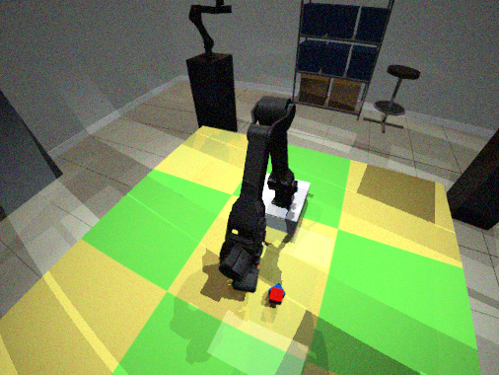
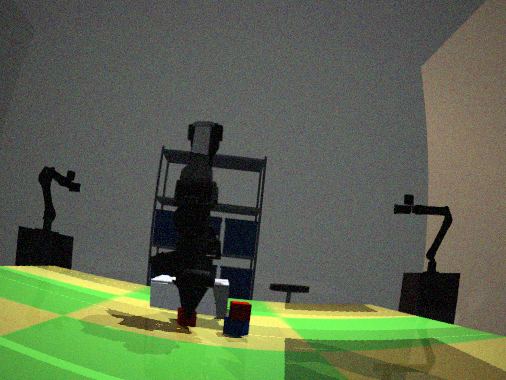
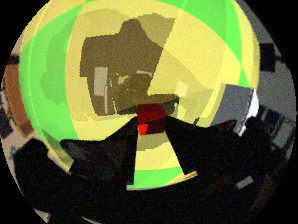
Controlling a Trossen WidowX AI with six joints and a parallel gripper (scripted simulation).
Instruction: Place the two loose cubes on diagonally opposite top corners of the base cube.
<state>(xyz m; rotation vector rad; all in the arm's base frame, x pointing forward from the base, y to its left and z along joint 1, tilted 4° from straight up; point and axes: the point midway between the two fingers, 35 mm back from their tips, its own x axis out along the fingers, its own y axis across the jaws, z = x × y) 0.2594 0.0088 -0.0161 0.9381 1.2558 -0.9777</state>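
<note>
One loose red cube (image 2: 181, 317) (image 3: 151, 111) is on the table between the fingertips of my gripper (image 2: 188, 316) (image 3: 149, 118). The fingers touch it on both sides, so the gripper is shut on it. In the top view the arm hides nearly all of this cube and the fingertips. The blue base cube (image 1: 279, 286) (image 2: 235, 327) stands a short way to the right of the gripper in the top and exterior views. The other red cube (image 1: 276, 296) (image 2: 240, 310) sits on top of it, off to one side, and looks level. The base cube is not seen in the wrist view.
A white and grey box (image 1: 302, 189) (image 2: 162, 294) (image 3: 227, 102) stands behind the cubes at the arm's base. Arm shadows lie over the yellow and green table (image 1: 404, 276). A shelf, a stool and pedestals with other arms stand beyond the table.
</note>
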